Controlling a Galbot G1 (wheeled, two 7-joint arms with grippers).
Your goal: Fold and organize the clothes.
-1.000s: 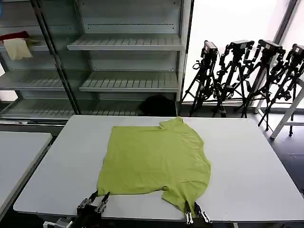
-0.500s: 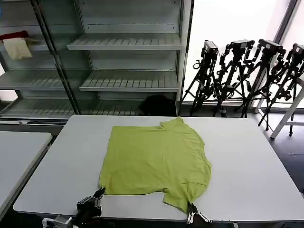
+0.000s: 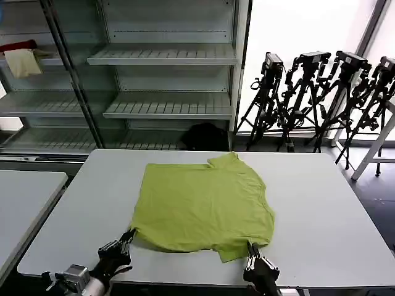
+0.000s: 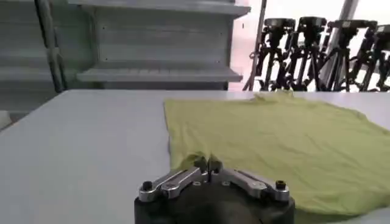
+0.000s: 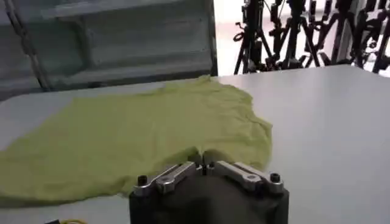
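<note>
The clothes are one lime yellow-green T-shirt (image 3: 203, 200) spread flat on the white table (image 3: 321, 209), its neck end toward the right. My left gripper (image 3: 128, 237) is at the shirt's near left corner, shut on the hem. The right gripper (image 3: 250, 249) pinches the near right corner, which is bunched and slightly raised. In the left wrist view the left gripper (image 4: 207, 163) is closed on the edge of the T-shirt (image 4: 280, 134). In the right wrist view the right gripper (image 5: 202, 157) is closed on the T-shirt (image 5: 146, 128).
Metal shelving (image 3: 166, 61) stands behind the table, with red and cream cloths (image 3: 21, 57) on an upper left shelf. Camera tripods (image 3: 321, 98) crowd the back right. A second table (image 3: 24, 197) sits at the left. Bare tabletop flanks the shirt.
The left gripper has closed on the near hem corner, the right on the near sleeve. The shirt's near edge has drawn back from the table's front edge, and the near right corner has bunched up.
</note>
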